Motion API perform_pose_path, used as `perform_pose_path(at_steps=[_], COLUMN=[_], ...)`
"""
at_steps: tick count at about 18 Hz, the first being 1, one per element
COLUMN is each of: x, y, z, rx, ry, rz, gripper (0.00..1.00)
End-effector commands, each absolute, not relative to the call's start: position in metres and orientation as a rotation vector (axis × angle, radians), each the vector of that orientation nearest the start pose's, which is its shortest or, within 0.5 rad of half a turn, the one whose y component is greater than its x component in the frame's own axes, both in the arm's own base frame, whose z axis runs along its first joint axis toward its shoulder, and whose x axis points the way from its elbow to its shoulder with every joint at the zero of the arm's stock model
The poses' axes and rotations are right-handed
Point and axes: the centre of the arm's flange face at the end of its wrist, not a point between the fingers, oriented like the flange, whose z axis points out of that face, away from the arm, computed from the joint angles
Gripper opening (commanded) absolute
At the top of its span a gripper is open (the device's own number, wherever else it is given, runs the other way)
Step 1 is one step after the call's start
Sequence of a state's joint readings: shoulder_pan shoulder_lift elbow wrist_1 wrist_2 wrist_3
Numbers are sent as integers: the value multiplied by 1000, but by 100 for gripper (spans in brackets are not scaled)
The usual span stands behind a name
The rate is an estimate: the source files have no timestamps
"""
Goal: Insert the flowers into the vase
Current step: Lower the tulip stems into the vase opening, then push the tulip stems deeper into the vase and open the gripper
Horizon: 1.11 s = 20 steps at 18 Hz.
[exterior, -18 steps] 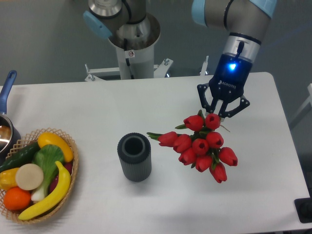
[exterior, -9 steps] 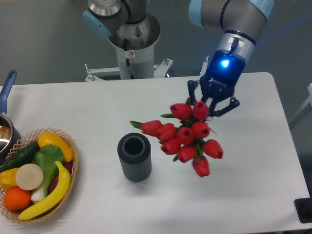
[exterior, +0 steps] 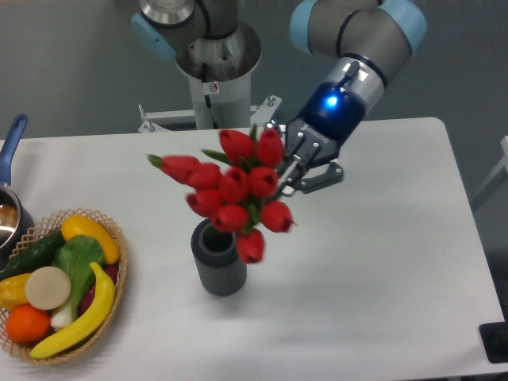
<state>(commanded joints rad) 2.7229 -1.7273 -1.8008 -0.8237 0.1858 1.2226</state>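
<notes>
A bunch of red tulip flowers (exterior: 234, 189) with green leaves hangs in the air, tilted, right above the vase (exterior: 220, 268). Their lowest bud overlaps the rim of the vase in this view. The vase is a small dark grey ribbed cylinder standing upright on the white table. My gripper (exterior: 295, 168) is shut on the flowers at their stem end, to the right of the buds and up and right of the vase. The stems themselves are hidden behind the buds and the fingers.
A wicker basket (exterior: 117, 279) of fruit and vegetables sits at the front left. A blue-handled pot (exterior: 11, 163) pokes in at the left edge. The arm's base column (exterior: 214, 75) stands behind the table's far edge.
The gripper has carried the flowers left and up, from right of the vase to above it. The bunch has tilted further over. The vase has not moved.
</notes>
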Motion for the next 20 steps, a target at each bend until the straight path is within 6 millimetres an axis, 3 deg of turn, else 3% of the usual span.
perform_pose_path(at_steps=[9, 15, 20], x=[-369, -366, -362], y=[440, 447, 445], z=[428, 408, 379], rx=[-1662, -1669, -1679], ry=[392, 378, 346], rz=[-276, -317, -360], gripper=[21, 21, 21])
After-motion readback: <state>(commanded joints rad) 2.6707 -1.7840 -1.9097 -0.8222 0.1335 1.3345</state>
